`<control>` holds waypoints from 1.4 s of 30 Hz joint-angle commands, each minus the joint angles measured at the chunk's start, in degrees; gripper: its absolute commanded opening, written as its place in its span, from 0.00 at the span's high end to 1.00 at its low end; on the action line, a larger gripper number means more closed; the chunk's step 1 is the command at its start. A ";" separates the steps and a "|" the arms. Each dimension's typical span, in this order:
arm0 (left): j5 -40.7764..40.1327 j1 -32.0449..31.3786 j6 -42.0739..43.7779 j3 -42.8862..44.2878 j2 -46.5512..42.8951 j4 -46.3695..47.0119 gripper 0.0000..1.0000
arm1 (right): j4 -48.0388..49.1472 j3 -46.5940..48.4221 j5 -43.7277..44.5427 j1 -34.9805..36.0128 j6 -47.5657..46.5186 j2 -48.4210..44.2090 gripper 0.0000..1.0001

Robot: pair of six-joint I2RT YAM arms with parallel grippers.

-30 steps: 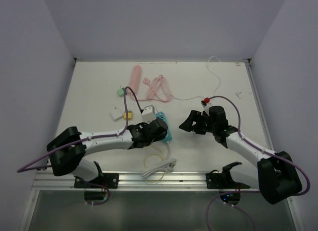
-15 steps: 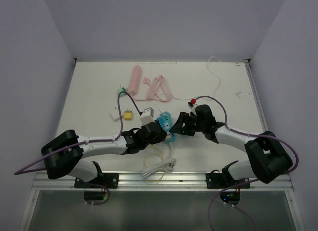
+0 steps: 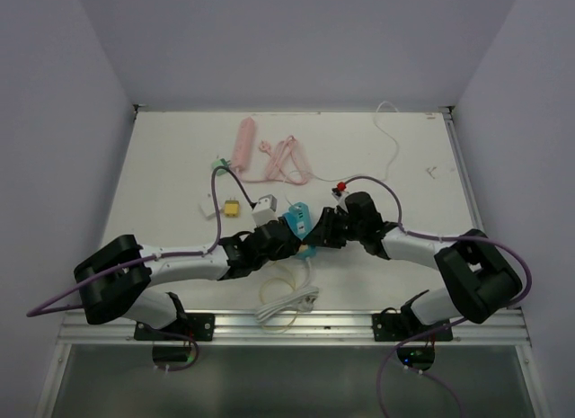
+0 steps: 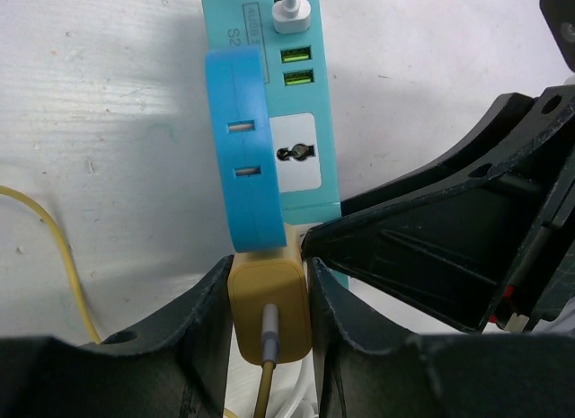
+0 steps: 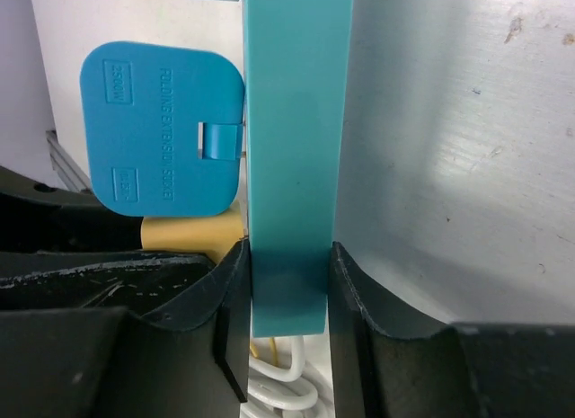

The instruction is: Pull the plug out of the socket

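A mustard-yellow plug point(image 4: 269, 303) with a yellow cord sits in the near end of a teal socket strip point(image 4: 304, 121). My left gripper point(image 4: 268, 292) is shut on the plug, one finger on each side. A blue adapter point(image 4: 241, 148) is plugged in just beyond it. In the right wrist view my right gripper point(image 5: 287, 283) is shut on the end of the teal strip point(image 5: 296, 121), seen edge-on, with the blue adapter point(image 5: 162, 130) and yellow plug point(image 5: 184, 234) to its left. From above, both grippers meet at the strip point(image 3: 298, 222).
A coiled white cable point(image 3: 287, 303) lies near the front edge. At the back lie a pink strip point(image 3: 244, 139) and pink cord point(image 3: 283, 157). A small yellow plug point(image 3: 231, 208), a white adapter point(image 3: 264, 207) and a green plug point(image 3: 218, 164) lie to the left.
My right arm has swung left to the teal strip and shut its jaws on the strip's end. My left gripper keeps its hold on the yellow plug.
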 commanded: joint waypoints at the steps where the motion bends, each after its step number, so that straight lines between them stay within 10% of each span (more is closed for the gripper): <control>1: -0.59 0.35 0.04 3.12 -1.95 1.01 0.86 | -0.83 1.86 0.49 0.95 -1.18 -0.25 0.75; 5: -0.50 0.27 -0.75 5.41 -1.69 -4.52 0.73 | -6.11 3.97 4.10 2.09 -3.82 -3.33 0.99; 18: 2.31 0.53 -2.42 7.70 -0.81 -8.67 0.34 | -12.36 6.26 9.73 3.67 -7.77 -6.59 1.00; 37: 8.55 1.41 -4.80 8.05 5.34 -9.46 0.47 | -13.50 5.73 11.05 3.94 -8.13 -7.02 1.00; 42: 9.60 1.50 -5.41 7.70 5.43 -8.40 0.68 | -13.59 5.47 11.75 3.94 -8.21 -7.03 1.00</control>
